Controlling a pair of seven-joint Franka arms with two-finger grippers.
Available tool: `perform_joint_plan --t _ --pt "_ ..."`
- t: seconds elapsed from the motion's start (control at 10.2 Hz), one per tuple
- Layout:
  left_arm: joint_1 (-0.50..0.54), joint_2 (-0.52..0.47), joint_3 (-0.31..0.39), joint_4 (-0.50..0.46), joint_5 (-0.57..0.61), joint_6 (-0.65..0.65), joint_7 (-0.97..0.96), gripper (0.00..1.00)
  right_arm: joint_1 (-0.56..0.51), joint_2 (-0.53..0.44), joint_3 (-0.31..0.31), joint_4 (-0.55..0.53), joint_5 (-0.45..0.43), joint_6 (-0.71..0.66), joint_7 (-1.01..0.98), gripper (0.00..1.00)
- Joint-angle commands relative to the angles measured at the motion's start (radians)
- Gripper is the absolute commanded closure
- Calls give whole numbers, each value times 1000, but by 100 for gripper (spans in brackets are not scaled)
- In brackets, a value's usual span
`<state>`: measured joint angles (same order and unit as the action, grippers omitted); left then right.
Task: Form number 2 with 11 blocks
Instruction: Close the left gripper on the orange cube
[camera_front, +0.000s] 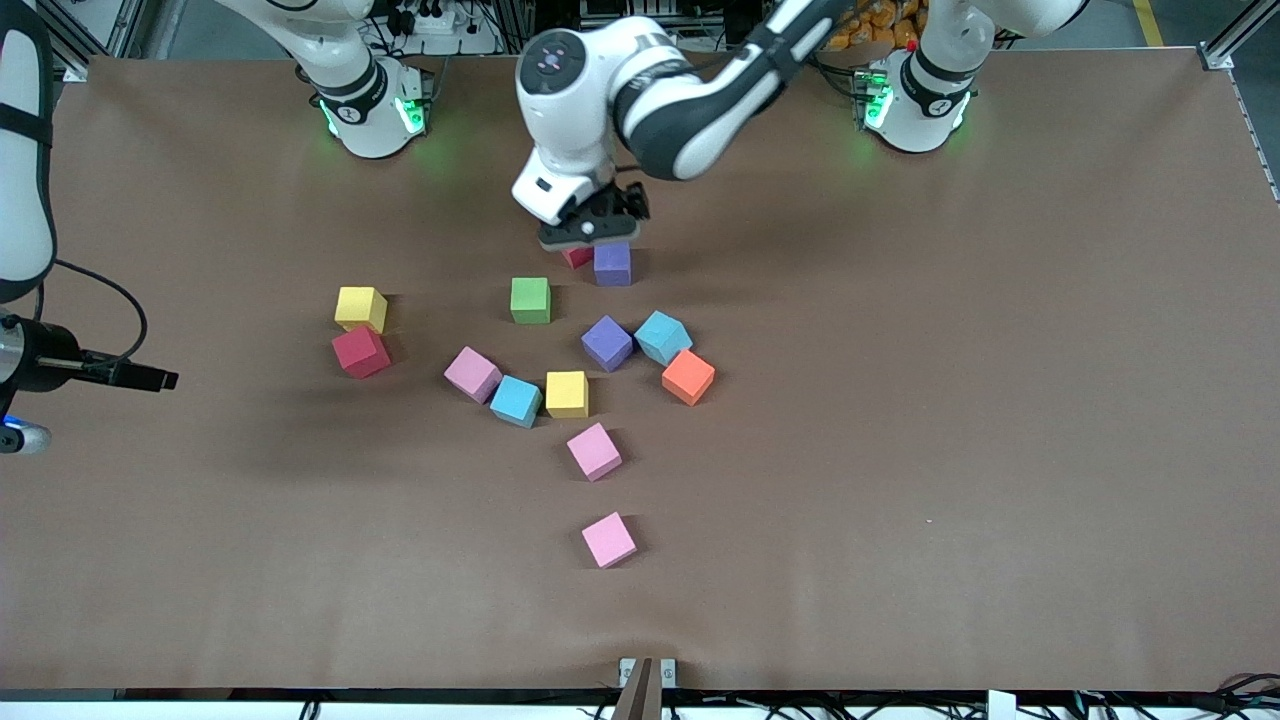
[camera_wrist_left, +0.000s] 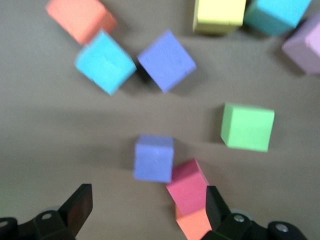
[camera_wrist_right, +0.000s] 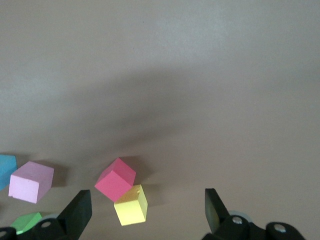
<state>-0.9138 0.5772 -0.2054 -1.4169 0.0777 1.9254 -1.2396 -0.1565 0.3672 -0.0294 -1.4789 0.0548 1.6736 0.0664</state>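
Observation:
My left gripper (camera_front: 590, 232) is open, well above a touching row of cubes: purple (camera_front: 612, 263), red (camera_front: 577, 257), and an orange cube (camera_wrist_left: 195, 226) that shows only in the left wrist view. There the gripper (camera_wrist_left: 147, 207) has the red cube (camera_wrist_left: 187, 186) beside one finger (camera_wrist_left: 216, 206). Loose cubes lie nearer the camera: green (camera_front: 530, 300), purple (camera_front: 607, 343), light blue (camera_front: 663, 337), orange (camera_front: 688, 376), mauve-pink (camera_front: 472, 374), light blue (camera_front: 516, 400), yellow (camera_front: 567, 394). My right gripper (camera_wrist_right: 147, 210) is open, high, waiting by a red cube (camera_wrist_right: 115, 179) and a yellow cube (camera_wrist_right: 131, 205).
Two brighter pink cubes (camera_front: 594, 451) (camera_front: 609, 539) lie nearest the front camera. The yellow (camera_front: 361, 308) and red (camera_front: 361, 351) pair sits toward the right arm's end. The right arm's wrist (camera_front: 100, 370) hangs at that end of the brown table (camera_front: 950, 400).

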Motion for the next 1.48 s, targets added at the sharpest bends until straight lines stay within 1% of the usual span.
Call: perform_joint_plan --t 0.0,0.1,0.2,0.3,0.59,0.79,0.98,1.18,1.28,1.38 --pt "-87 68 6 7 19 85 -185 0 -5 24 5 5 8 32 -13 0" --pt "-120 100 6 7 19 136 -260 0 -5 25 5 5 8 34 -13 0" --pt "-147 118 6 -3 22 200 -332 0 2 27 5 3 8 32 -13 0" --pt "-160 122 6 -28 24 237 -369 0 6 29 5 3 8 31 -26 0" --pt "-197 164 8 -51 24 257 -467 0 0 41 5 2 8 23 -118 0" --pt "-197 165 9 -98 24 303 -521 0 5 41 5 3 8 18 -129 0" --pt "-198 165 9 -137 24 342 -546 0 14 39 6 3 8 2 -172 0" --pt "-200 177 9 -140 24 343 -558 0 26 41 8 5 10 1 -206 0" --pt "-201 184 9 -140 25 349 -570 4 28 42 13 5 26 5 -214 0" --pt "-201 188 9 -139 24 353 -578 19 28 44 13 3 66 5 -214 0"
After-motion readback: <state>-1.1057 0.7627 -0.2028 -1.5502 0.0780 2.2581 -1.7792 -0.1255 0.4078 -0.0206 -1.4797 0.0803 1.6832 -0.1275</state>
